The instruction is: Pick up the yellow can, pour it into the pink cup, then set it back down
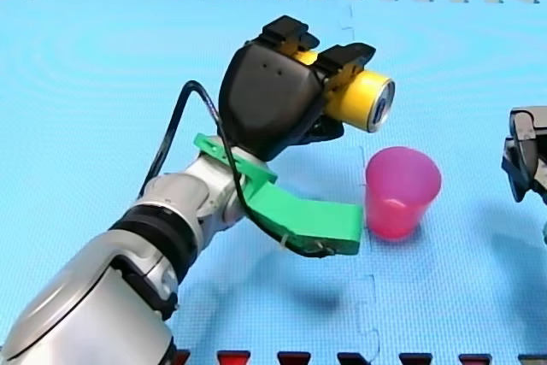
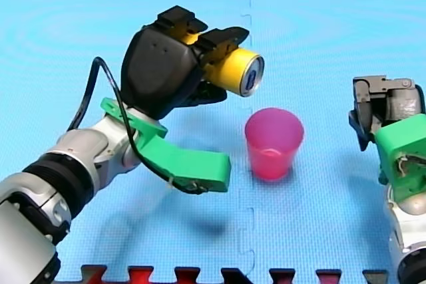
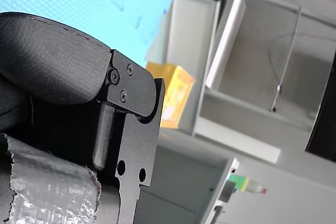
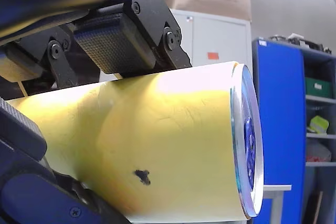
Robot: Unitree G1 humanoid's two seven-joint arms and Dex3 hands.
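Note:
My left hand (image 1: 320, 70) is shut on the yellow can (image 1: 363, 98), holding it in the air tipped onto its side. The can's silver end faces right, above and just left of the pink cup (image 1: 400, 191). The cup stands upright on the blue mat; what is inside it cannot be told. In the second wrist view the yellow can (image 4: 157, 145) lies across the picture with black fingers (image 4: 113, 40) pressed on its side. My right hand (image 2: 379, 108) is at the right edge of the mat, apart from the cup, holding nothing.
A blue foam puzzle mat (image 1: 102, 91) covers the table. A green bracket (image 1: 316, 224) on my left wrist hangs low just left of the cup. Red and black blocks (image 2: 200, 276) line the near edge. Shelving and a yellow box (image 3: 170, 95) appear in the first wrist view.

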